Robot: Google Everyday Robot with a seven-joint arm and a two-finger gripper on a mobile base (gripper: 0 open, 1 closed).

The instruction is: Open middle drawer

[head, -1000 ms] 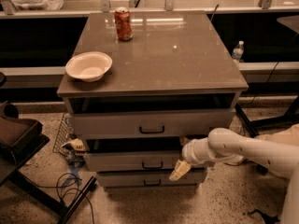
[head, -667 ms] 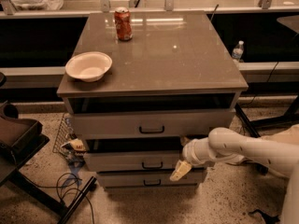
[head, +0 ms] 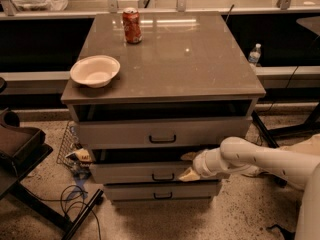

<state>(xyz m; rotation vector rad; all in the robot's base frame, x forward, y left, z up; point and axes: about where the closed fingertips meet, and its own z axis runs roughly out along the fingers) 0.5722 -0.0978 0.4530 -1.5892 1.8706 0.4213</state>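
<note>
The claw (head: 188,166) sits at the upper edge of the middle drawer (head: 135,173), on the end of a white arm (head: 260,159) that reaches in from the right. The claw is about half open at that edge; I cannot tell whether it is closing. The drawer's small black handle (head: 162,177) lies just left of the claw and slightly lower. This drawer stands a little way out, with a dark gap above its front panel to the claw's left; what lies inside is hidden in shadow.

Directly above the claw is the top drawer (head: 200,132), also partly out, its inside dark. Below the claw is the bottom drawer (head: 162,191), the furthest in of the three.

On the desk (head: 190,59), well above the claw and to its left, a white bowl (head: 95,70) rests near the front left corner. A red soda can (head: 132,25) stands upright further back. Up and to the right of the claw, a water bottle (head: 254,54) stands on the ledge behind the desk.
</note>
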